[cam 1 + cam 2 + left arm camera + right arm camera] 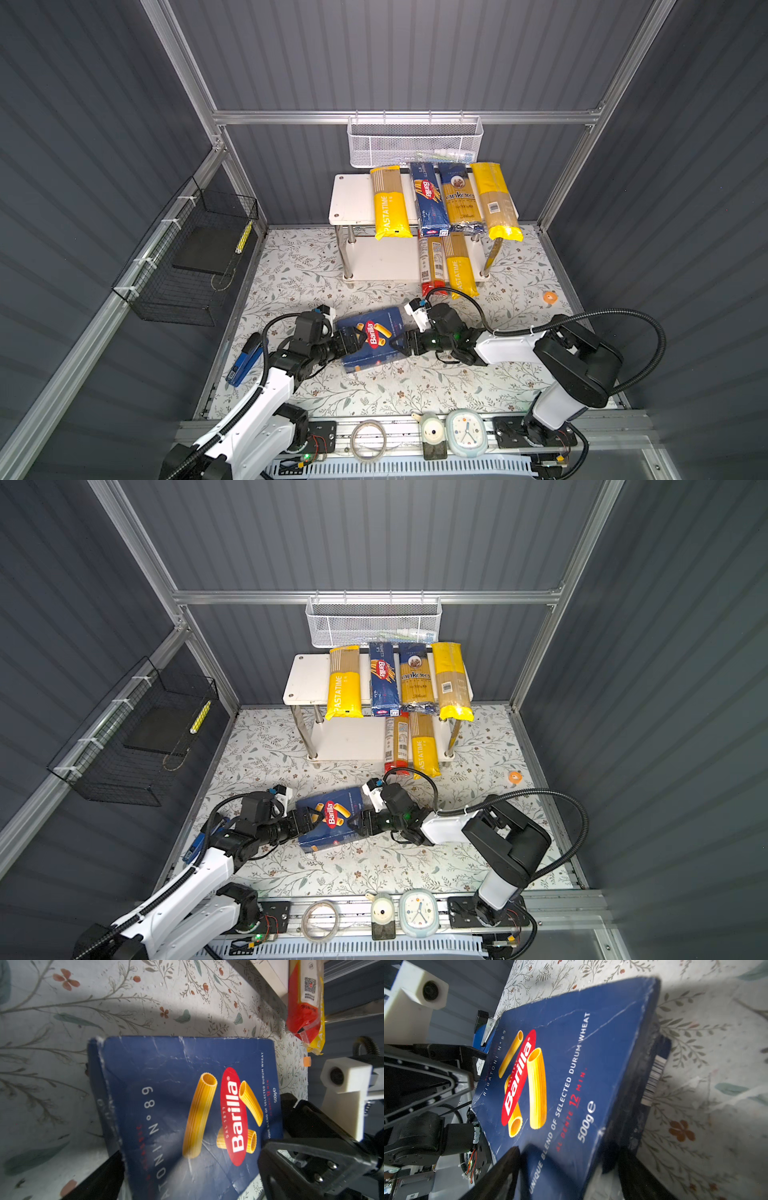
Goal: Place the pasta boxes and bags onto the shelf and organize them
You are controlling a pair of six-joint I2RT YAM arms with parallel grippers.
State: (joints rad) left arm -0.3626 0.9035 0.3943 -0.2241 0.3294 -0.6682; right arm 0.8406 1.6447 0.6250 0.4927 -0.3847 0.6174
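Observation:
The wide dark-blue Barilla rigatoni box (372,345) (330,818) hangs tilted just above the floral table, between both arms. My left gripper (352,337) holds its left end; both fingers show. My right gripper (401,343) (566,1157) is shut across the thickness of the box (560,1064) at its right end. The white shelf (353,199) carries a PASTATIME bag (390,208), the spaghetti box (430,199), the ankara bag (459,199) and a barcode bag (494,199) on top. A red-ended bag (432,266) and a second PASTATIME bag (459,266) lie on the lower tier.
A white mesh basket (415,141) hangs above the shelf. A black wire basket (195,257) is fixed to the left wall. A blue tool (245,365) lies near the left arm, a small orange piece (550,297) at the right. A clock (465,432) sits on the front rail.

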